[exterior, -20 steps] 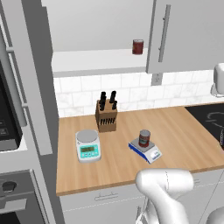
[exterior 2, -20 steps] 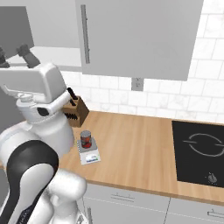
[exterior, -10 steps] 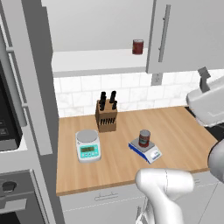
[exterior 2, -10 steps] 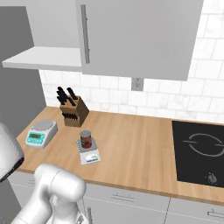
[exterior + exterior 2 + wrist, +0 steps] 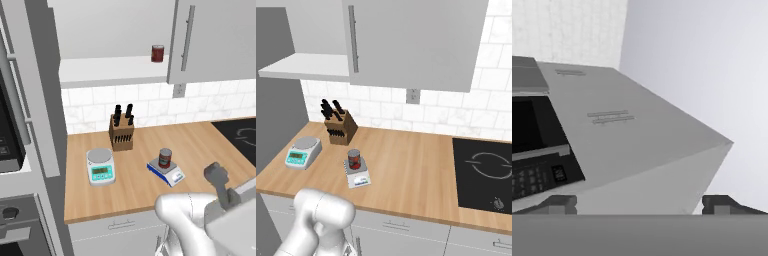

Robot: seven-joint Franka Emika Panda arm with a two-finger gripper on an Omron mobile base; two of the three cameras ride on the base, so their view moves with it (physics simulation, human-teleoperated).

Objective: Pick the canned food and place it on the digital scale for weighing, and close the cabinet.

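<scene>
Canned food (image 5: 165, 157) stands upright on the square grey plate of the digital scale (image 5: 167, 171), near the middle of the wooden bench (image 5: 200, 145); in the right base view the same tin (image 5: 354, 159) sits on the scale (image 5: 357, 175) at about 5 o'clock from the knife block (image 5: 338, 126). That half of the job looks done.

What remains, by my reading, is the cabinet (image 5: 102, 30): its left bay stands open, showing a pale shelf with a plain dark-red can (image 5: 157, 53) on it. An open door appears to hang edge-on at the left, carrying a long vertical bar handle (image 5: 15, 97), though it is hard to tell apart from the oven column.

The fingers (image 5: 639, 202) are spread wide with nothing between them, looking at a grey appliance body with a dark keypad, so they point away from the cabinet. Any closing push would call for a swing up toward 10 o'clock of the left base view. A smooth, flat door offers an easy surface to press.
</scene>
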